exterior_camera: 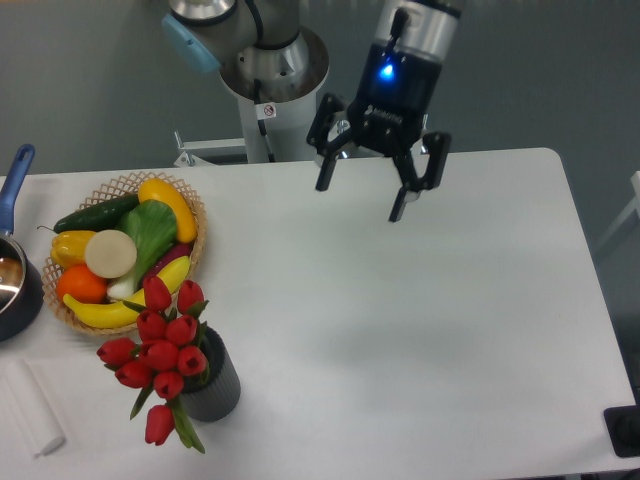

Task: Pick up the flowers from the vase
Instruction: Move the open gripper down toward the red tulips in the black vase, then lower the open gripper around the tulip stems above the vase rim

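The flowers [163, 352], a bunch of red tulip buds with green leaves, stand in the vase [216, 385], a short dark grey ribbed cylinder near the table's front left. The buds lean left and forward over the vase's mouth, which is hidden. My gripper [361, 200] hangs open and empty above the table's far middle, far to the right of and behind the flowers.
A wicker basket [190, 205] of fruit and vegetables sits just behind the flowers at the left. A dark pot with a blue handle [14, 280] is at the left edge. A white roll [30, 410] lies at the front left corner.
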Controlling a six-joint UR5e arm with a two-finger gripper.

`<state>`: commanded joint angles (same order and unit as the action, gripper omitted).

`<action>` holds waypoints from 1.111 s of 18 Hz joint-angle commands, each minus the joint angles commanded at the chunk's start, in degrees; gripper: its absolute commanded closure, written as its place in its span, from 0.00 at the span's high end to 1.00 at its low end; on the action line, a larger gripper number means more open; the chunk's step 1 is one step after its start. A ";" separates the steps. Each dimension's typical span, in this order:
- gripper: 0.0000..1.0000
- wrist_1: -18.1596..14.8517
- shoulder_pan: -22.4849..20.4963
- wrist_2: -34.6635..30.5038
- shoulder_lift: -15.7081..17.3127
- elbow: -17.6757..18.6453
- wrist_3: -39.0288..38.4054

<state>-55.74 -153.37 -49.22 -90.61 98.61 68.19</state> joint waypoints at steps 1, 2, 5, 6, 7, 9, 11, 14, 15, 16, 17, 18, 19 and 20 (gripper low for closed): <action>1.00 0.97 0.35 0.00 -0.61 0.09 0.62; 1.00 1.33 0.53 0.09 -0.97 0.09 1.32; 1.00 1.33 2.28 1.58 -3.24 0.09 5.53; 1.00 1.33 2.64 2.19 -4.13 0.00 7.46; 1.00 1.25 2.81 3.68 -5.00 -0.17 8.44; 1.00 1.42 2.99 7.45 -5.98 -0.26 8.97; 1.00 1.33 3.08 8.70 -6.42 0.18 10.46; 1.00 1.25 3.34 15.87 -8.08 1.93 9.86; 1.00 1.25 3.34 16.95 -8.26 2.72 10.03; 1.00 1.25 3.34 17.14 -8.35 2.99 9.94; 1.00 1.16 3.43 17.23 -8.53 2.99 9.85; 1.00 1.16 3.34 17.40 -8.88 2.99 9.85; 1.00 1.16 3.43 17.58 -9.40 2.90 9.59; 1.00 1.16 3.95 17.32 -10.02 2.64 9.07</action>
<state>-54.58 -149.42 -31.90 -100.63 101.25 77.26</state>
